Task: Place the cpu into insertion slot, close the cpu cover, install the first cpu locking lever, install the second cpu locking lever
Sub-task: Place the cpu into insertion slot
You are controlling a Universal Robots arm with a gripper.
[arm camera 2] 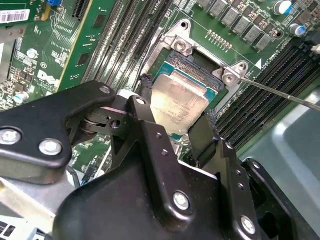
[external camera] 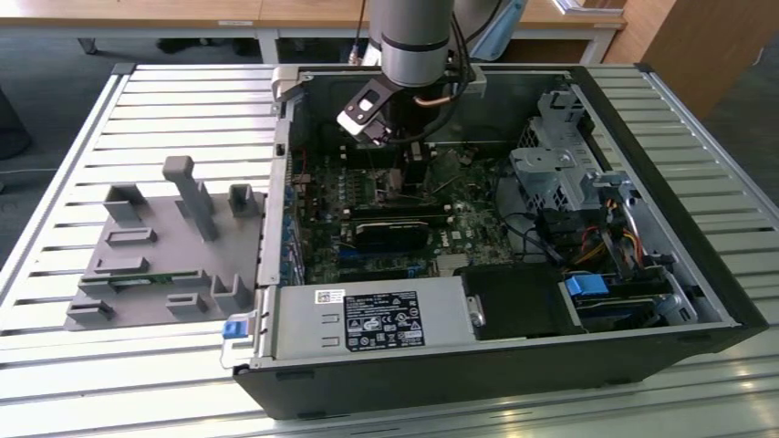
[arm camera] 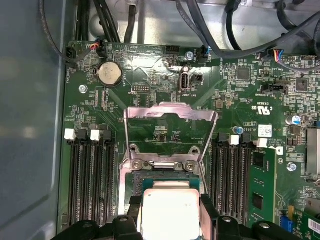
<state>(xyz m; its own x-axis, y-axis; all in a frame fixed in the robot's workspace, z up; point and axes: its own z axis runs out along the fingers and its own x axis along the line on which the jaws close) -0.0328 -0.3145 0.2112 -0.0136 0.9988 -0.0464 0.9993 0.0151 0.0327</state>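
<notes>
Black fingers (arm camera 2: 150,135) up close in both wrist views; the gripper (arm camera 2: 175,119) has its jaws pinched narrow on the cpu (arm camera 2: 177,102), one finger on each of two opposite edges; silver lid facing up. Chip sits right over the insertion slot (arm camera: 165,176), a bit tilted in the second wrist view; can't tell if it's touching down yet tbh. In the first wrist view the cpu cover (arm camera: 170,111) is flipped up and open, hinged at the slot's far edge; memory slots (arm camera: 90,180) run along both sides of it on the green motherboard (arm camera: 235,100); coin cell (arm camera: 109,74) further off. Second wrist view also shows a thin metal rod (arm camera 2: 280,93) sticking out beside the socket corner. Exterior view: arm reaches down into the open computer case (external camera: 512,374); grey fixture plate (external camera: 159,255) lies on the exterior view's left.
</notes>
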